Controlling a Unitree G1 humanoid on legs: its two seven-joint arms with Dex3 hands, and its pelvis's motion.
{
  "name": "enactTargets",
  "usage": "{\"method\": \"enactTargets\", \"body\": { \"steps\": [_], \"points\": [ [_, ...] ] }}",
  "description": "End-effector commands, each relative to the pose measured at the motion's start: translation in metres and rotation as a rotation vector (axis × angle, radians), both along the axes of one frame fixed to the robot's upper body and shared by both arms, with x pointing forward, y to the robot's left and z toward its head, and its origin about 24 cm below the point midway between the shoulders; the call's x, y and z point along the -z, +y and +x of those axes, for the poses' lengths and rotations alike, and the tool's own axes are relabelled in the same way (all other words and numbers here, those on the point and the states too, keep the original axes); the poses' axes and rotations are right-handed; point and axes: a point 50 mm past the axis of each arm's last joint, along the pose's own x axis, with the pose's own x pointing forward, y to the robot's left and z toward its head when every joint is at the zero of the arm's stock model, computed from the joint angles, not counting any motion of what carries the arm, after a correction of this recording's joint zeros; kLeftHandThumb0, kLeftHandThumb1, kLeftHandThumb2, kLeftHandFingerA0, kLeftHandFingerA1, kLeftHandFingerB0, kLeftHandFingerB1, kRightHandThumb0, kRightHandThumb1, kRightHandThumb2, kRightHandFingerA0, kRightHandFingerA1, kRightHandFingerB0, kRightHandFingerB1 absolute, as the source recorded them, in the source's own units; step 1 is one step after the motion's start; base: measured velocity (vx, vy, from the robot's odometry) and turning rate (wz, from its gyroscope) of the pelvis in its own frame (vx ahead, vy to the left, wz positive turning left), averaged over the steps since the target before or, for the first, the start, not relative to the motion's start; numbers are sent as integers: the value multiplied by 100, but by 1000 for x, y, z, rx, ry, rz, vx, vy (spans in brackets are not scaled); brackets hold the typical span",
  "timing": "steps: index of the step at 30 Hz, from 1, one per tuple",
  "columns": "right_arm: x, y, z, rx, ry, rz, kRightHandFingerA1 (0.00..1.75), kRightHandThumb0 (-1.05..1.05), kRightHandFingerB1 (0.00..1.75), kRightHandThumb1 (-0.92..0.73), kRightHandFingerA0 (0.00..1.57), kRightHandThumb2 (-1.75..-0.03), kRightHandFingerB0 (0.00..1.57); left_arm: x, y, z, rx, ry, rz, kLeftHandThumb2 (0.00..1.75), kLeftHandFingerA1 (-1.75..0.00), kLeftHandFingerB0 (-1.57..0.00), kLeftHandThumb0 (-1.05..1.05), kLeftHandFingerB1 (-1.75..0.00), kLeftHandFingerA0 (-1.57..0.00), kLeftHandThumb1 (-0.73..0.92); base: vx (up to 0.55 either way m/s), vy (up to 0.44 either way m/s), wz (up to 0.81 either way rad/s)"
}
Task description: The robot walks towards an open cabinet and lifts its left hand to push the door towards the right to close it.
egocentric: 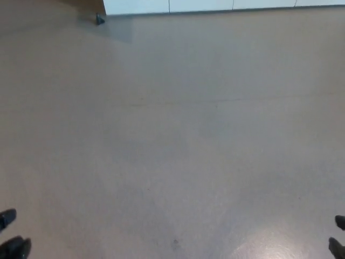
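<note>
Head view, floor: a plain, smooth grey-beige floor (172, 140) fills nearly the whole picture, with a soft bright sheen near the bottom right
Head view, cabinet: a row of white, flat-fronted cabinet panels (215, 5) runs along the top edge, from about a third of the way in from the left out to the right edge; thin dark seams divide it into sections; whether any door stands open cannot be told from the strip that shows
Head view, corner: left of the white panels lies a brown wooden-looking patch (81, 4), and at its foot a small dark object (99, 20) sits on the floor, too small to identify
Head view, left robot hand: only black tips of the left robot hand (13, 240) show at the bottom left corner; they are spread apart
Head view, right robot hand: only black tips of the right robot hand (338, 240) show at the bottom right edge; they are spread apart too
Head view, relation: the cabinet lies far up the picture, well apart from both hands, with bare floor between; neither hand touches it
</note>
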Motion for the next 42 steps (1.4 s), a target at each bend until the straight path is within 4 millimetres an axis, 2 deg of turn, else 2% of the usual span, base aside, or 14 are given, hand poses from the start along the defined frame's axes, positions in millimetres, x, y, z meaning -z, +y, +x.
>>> {"method": "enactTargets", "body": {
  "steps": [1,7,8,18,23,32,35,42],
  "points": [
    [-2,-7,-8,31,-43,7,42,-28,35,-73,50,-62,32,4,2,-12,-6,16,-69,62,-37,-23,-3,-32,-27,76,0,0,0],
    [2,-5,-20,28,-34,-2,43,-25,35,-71,52,-61,32,7,2,-19,10,42,-68,62,-37,-23,-5,-32,-27,77,55,70,-7],
    [4,-5,-21,27,-27,-4,42,-25,35,-71,49,-61,32,7,2,-19,7,52,-60,97,-51,-14,-2,-49,-17,57,124,185,-14],
    [12,-4,-34,10,3,-38,43,-26,35,-72,51,-61,34,11,4,-31,2,82,-58,97,-51,-16,-3,-49,-16,56,160,197,7],
    [15,-4,-41,16,19,-46,43,-24,36,-72,52,-61,34,15,5,-39,32,115,-31,96,-52,-16,-3,-49,-19,55,186,-102,10],
    [17,-3,-34,-26,30,-91,43,-23,36,-72,52,-61,35,15,6,-38,26,117,-29,96,-52,-16,-2,-49,-17,55,211,-188,7],
    [20,-2,-40,-44,58,-108,42,-24,36,-73,50,-61,35,18,7,-46,28,140,-23,95,-52,-17,-3,-50,-18,54,235,-108,-5],
    [22,-3,-42,-61,67,-115,42,-24,36,-72,49,-61,34,19,8,-49,45,157,7,95,-53,-16,-3,-49,-22,54,248,12,-3]
  ]
}}
